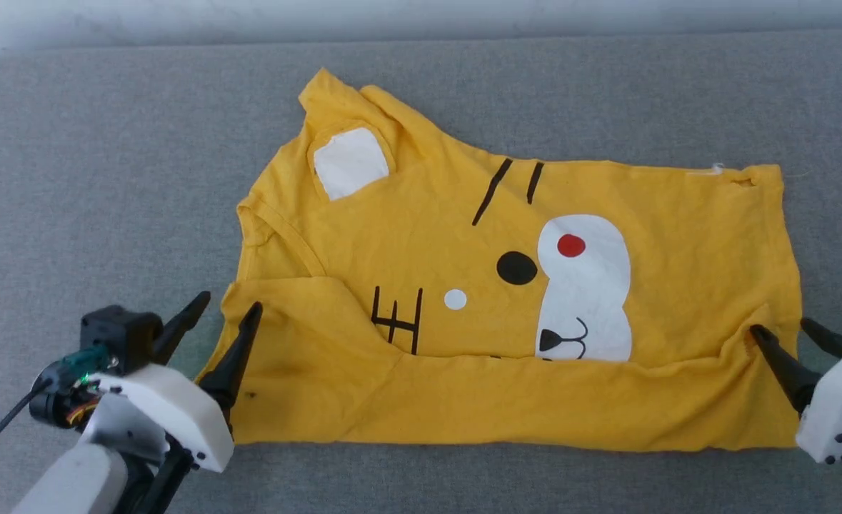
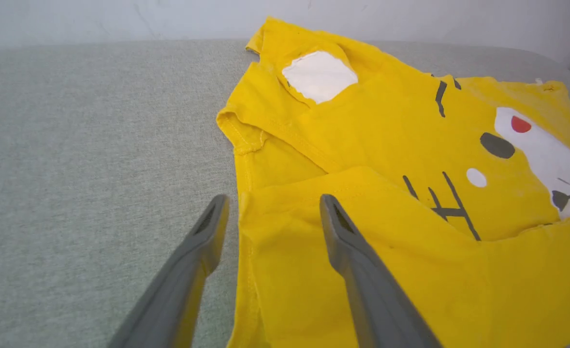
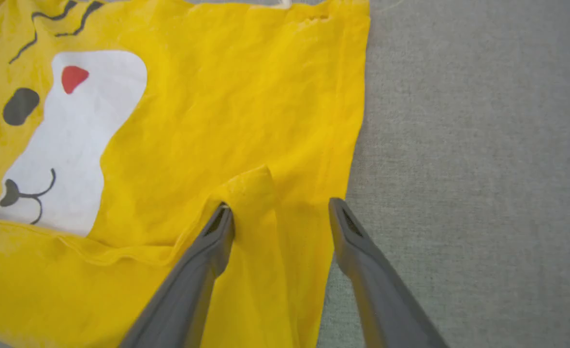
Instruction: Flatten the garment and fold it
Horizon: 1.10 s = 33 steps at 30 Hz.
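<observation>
Against one spread finger of our right gripper (image 3: 280, 205), the shirt (image 3: 246, 96) peaks and could snag as we withdraw; our left gripper (image 2: 273, 198) gapes too.

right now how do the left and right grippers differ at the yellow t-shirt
The left gripper is at the collar end of the yellow T-shirt; the right gripper is at the hem end. Cloth lies flat by the left gripper; a small peak of cloth stands against one right finger. Both are open, each straddling a side edge.
</observation>
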Tool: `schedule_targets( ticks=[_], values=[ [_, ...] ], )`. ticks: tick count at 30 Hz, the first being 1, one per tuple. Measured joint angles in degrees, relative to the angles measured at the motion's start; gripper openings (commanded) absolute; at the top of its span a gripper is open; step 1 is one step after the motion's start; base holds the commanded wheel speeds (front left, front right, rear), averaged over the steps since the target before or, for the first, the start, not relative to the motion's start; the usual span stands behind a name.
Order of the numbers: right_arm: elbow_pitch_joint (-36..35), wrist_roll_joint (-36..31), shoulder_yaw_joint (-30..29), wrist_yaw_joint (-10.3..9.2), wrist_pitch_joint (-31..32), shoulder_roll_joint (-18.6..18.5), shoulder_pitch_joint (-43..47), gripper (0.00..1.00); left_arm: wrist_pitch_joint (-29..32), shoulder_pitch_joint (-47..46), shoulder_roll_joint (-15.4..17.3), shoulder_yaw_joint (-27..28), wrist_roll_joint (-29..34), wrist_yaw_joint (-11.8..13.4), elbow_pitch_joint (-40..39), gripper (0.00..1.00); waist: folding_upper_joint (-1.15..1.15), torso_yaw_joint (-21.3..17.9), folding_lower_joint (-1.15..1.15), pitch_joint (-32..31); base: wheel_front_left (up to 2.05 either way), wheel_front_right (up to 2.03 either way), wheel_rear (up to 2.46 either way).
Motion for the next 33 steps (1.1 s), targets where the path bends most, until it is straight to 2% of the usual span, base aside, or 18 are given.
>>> schedule_targets(
  ticks=[5, 8, 12, 15, 20, 33],
  values=[
    [-7.8, -0.6, -5.25, 0.0, -2.07, 3.97, 5.06, 1.0, -4.52, 6.44, -0.29, 3.1, -0.12, 4.82, -5.55, 1.0, 0.0, 0.23, -0.01, -2.93, 0.0, 0.0, 0.0],
    [-11.92, -4.27, -8.27, 0.0, -5.75, 6.88, 7.98, 1.0, -8.47, 10.32, -0.67, 5.08, 1.18, 8.69, -8.39, 1.0, 0.0, 0.46, -0.01, -4.78, 0.0, 0.0, 0.0],
    [-14.46, -9.91, -10.96, 0.0, -11.14, 12.36, 11.43, 1.0, -14.22, 15.33, -2.75, 6.87, 3.42, 13.43, -11.02, 1.0, 0.0, 0.81, -0.02, -7.03, 0.0, 0.0, 0.0],
    [-14.72, -10.79, -11.55, 0.0, -13.13, 16.63, 14.56, 1.0, -16.53, 18.83, -4.89, 7.34, 3.98, 15.64, -11.81, 1.0, 0.0, 1.14, -0.02, -8.42, 0.0, 0.0, 0.0],
    [-14.68, -11.07, -10.61, 0.0, -14.45, 18.2, 19.02, 1.0, -17.95, 23.69, -6.9, 7.91, 3.9, 16.58, -12.39, 1.0, 0.0, 1.29, -0.02, -9.8, 0.0, 0.0, 0.0],
    [-11.63, -11.11, -9.16, 0.0, -15.22, 18.39, 19.49, 1.0, -18.82, 23.95, -6.42, 9.05, 5.04, 16.8, -13.82, 1.0, 0.0, 0.75, 0.0, -9.14, 0.0, 0.0, 0.0]
  ],
)
